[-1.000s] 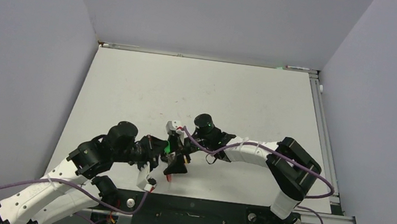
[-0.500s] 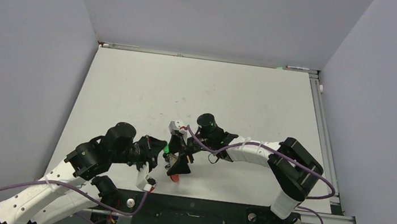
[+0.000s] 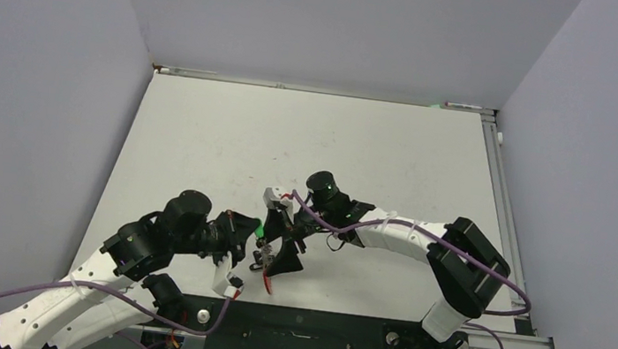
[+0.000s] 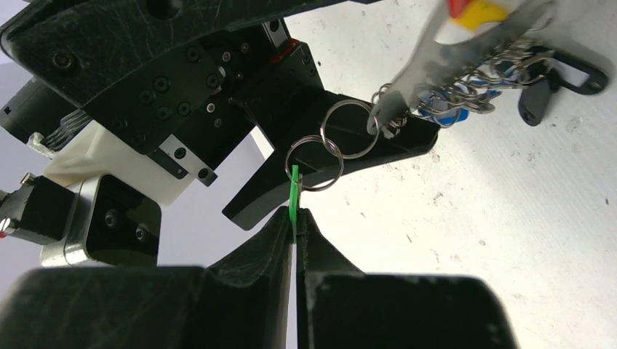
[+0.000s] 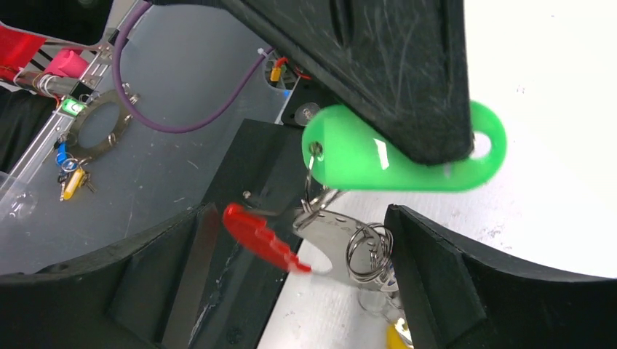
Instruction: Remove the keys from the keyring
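Observation:
My left gripper (image 4: 295, 218) is shut on the edge of the green key tag (image 4: 295, 190), which also shows in the right wrist view (image 5: 378, 160) and the top view (image 3: 260, 229). Two small split rings (image 4: 333, 145) link the tag to the grey keyring (image 4: 444, 62). The bunch of keys (image 4: 484, 80) hangs on it. In the right wrist view the keyring (image 5: 331, 231) with its red arc (image 5: 260, 237) hangs between the spread fingers of my right gripper (image 5: 295, 291), which is open. In the top view both grippers meet near the table's front edge, right gripper (image 3: 281, 249), red arc (image 3: 268, 282).
The black base plate (image 3: 312, 335) runs along the front edge just below the hanging keyring. Below the table edge, the right wrist view shows a metal ring (image 5: 94, 131) with small blue and yellow keys (image 5: 69, 174) on a clear panel. A purple cable (image 3: 318, 220) runs along the right arm.
My right gripper's fingers have spread wider and shifted slightly right. The keyring with its red arc swings. My left gripper still holds the green tag.

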You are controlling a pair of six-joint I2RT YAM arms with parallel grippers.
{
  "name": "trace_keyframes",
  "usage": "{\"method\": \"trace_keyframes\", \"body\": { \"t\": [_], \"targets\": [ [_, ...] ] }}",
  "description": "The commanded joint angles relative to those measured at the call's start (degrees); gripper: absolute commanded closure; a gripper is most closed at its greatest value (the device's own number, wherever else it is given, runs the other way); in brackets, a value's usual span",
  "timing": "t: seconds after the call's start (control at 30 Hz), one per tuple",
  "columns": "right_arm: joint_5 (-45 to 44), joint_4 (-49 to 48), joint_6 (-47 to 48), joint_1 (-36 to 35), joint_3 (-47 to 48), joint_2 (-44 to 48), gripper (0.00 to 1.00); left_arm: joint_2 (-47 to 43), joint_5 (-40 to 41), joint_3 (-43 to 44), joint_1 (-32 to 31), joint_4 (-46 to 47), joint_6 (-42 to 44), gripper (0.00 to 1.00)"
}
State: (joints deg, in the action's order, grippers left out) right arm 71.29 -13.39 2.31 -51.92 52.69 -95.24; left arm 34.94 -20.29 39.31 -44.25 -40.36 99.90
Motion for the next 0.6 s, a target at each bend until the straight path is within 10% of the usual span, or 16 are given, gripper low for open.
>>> {"method": "trace_keyframes", "body": {
  "t": [0.0,0.57],
  "targets": [
    [4.26,-0.86,0.73,-1.61,3.09,1.12,0.12,0.05,-2.05,0.92,0.18,4.11,1.02,1.00],
    [-4.44,-5.12,0.55,-0.62,-0.46,0.16,0.30,0.52,-0.32,2.16,0.27,4.91,-1.85,1.00]
  ]
}}
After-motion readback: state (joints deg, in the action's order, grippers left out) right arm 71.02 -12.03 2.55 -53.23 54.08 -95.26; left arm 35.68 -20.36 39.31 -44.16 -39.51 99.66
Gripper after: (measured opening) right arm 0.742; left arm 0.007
